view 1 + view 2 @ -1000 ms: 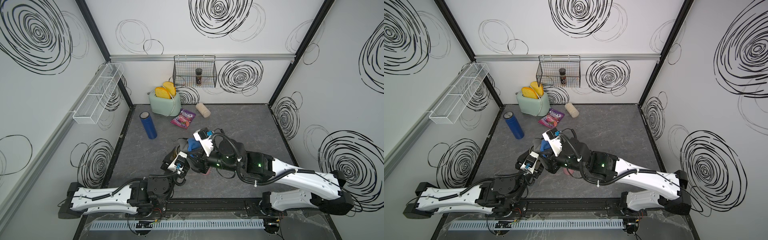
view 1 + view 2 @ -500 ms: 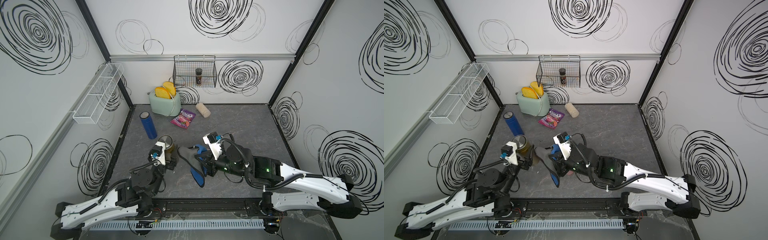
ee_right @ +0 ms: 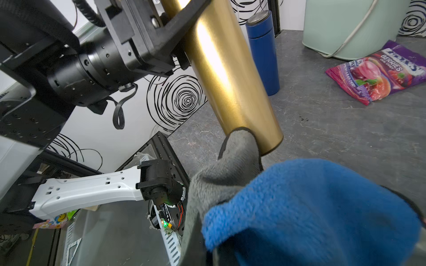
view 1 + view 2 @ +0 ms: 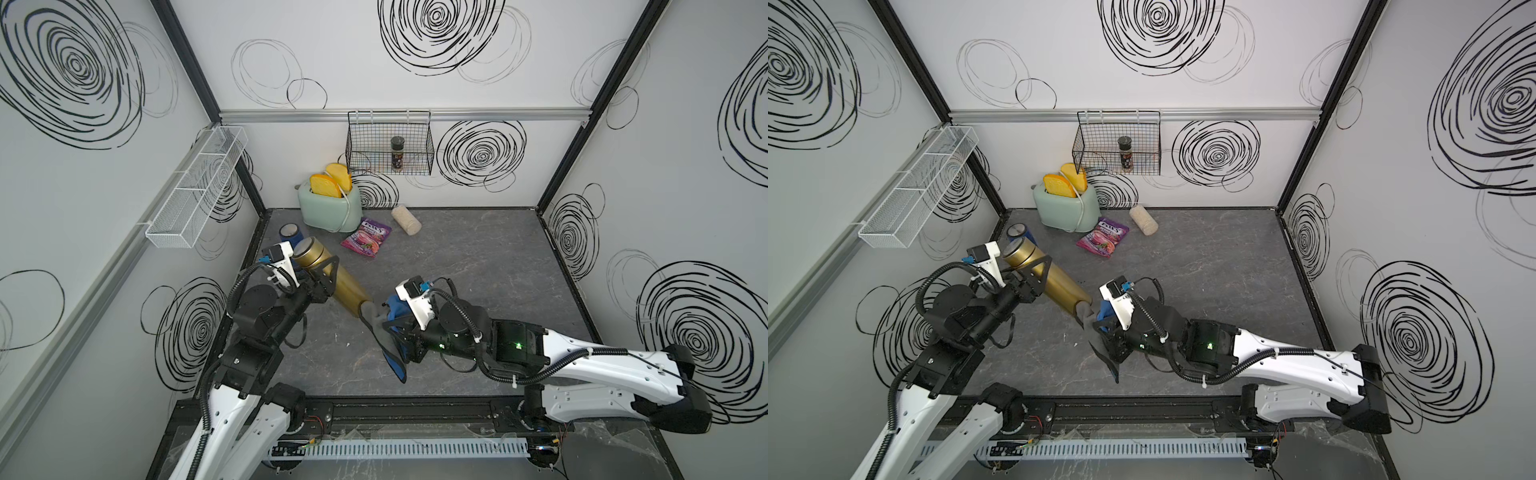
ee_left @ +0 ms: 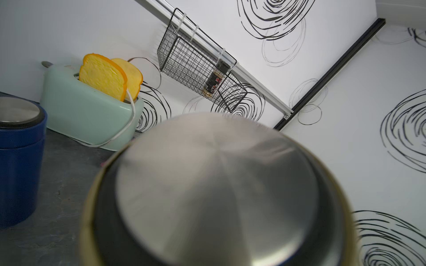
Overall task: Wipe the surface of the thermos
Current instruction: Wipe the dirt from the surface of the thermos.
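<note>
A gold thermos point(image 4: 343, 279) point(image 4: 1059, 282) hangs tilted above the floor with my left gripper point(image 4: 327, 272) point(image 4: 1034, 270) shut round its upper body. Its steel lid point(image 5: 216, 191) fills the left wrist view and hides the jaws there. My right gripper point(image 4: 397, 328) point(image 4: 1113, 328) is shut on a blue and grey cloth point(image 4: 384, 332) point(image 3: 299, 207). A grey fold of the cloth point(image 3: 237, 156) lies against the thermos's lower end point(image 3: 230, 76); the rest hangs down below the gripper. The right fingers are buried in the cloth.
A blue flask point(image 4: 289, 233) point(image 3: 262, 50) stands just behind the thermos by the left wall. A mint toaster point(image 4: 330, 208), a purple candy bag point(image 4: 366, 241) and a beige roll point(image 4: 406, 220) lie at the back. A wire basket point(image 4: 415, 166) and a white rack point(image 4: 195, 187) hang on the walls.
The left arm has carried the thermos left and up, then tilted its lower end toward the right gripper. The right gripper drew back with the cloth and now touches that end.
</note>
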You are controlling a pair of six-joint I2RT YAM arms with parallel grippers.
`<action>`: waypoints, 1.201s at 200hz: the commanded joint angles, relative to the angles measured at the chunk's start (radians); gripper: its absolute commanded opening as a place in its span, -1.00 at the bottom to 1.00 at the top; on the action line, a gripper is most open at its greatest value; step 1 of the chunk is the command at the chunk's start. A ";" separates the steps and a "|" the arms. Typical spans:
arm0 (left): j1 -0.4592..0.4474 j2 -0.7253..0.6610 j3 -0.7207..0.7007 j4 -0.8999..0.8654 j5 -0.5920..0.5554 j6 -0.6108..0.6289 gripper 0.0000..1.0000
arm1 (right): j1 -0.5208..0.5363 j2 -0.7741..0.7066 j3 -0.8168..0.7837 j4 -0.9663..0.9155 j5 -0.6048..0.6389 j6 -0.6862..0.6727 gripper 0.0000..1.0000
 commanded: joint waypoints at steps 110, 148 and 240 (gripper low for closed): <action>0.022 0.011 0.116 0.159 0.261 -0.267 -1.00 | -0.009 0.049 0.078 0.058 0.086 -0.089 -1.00; 0.022 -0.010 0.131 0.148 0.252 -0.269 -1.00 | -0.038 0.051 0.125 0.031 0.140 -0.143 -1.00; 0.014 -0.005 0.267 0.069 0.189 -0.214 -1.00 | -0.097 0.010 -0.003 0.170 -0.070 -0.079 -1.00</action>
